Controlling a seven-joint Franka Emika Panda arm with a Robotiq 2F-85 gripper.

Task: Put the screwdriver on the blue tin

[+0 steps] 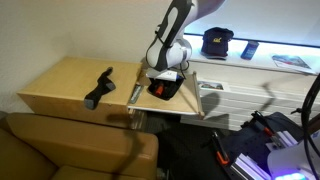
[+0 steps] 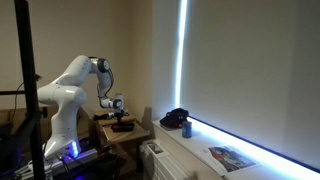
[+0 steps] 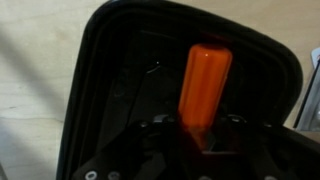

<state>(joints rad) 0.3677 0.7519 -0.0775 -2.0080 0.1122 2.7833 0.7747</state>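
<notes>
Starting at the left in an exterior view, a black sock is seen lying on the pale wooden bench point(image 1: 60, 82), well apart from everything else. Further right, a black tray point(image 1: 175, 97) is set on a lower wooden shelf, and the end effector point(image 1: 163, 82) is held low over it by the white Franka arm point(image 1: 172, 30). A spot of orange, the handle of the screwdriver point(image 1: 157, 89), is made out inside the tray directly under the end effector. On the white sill point(image 1: 270, 55) to the right a dark navy cap point(image 1: 217, 42) is placed. The blue tin point(image 1: 249, 49) is laid just beside it, well apart from the tray, and a magazine point(image 1: 292, 62) is laid further right again.

In the wrist view, bare shelf wood is shown at the left, then the tray's raised black rim. Inside the tray the screwdriver's orange handle point(image 3: 203, 85) is seen, with its lower end hidden between the dark fingers point(image 3: 160, 138) at the bottom edge. The fingers are set close on both sides of the handle, but whether it is clamped or merely flanked cannot be told. The shaft is hidden.

In an exterior view from farther off, the arm point(image 2: 65, 90) is shown at left and the end effector point(image 2: 118, 108) low over the shelf point(image 2: 130, 135). The cap point(image 2: 175, 120), the tin point(image 2: 187, 128) and the magazine point(image 2: 232, 157) are lined along the sill to the right.
</notes>
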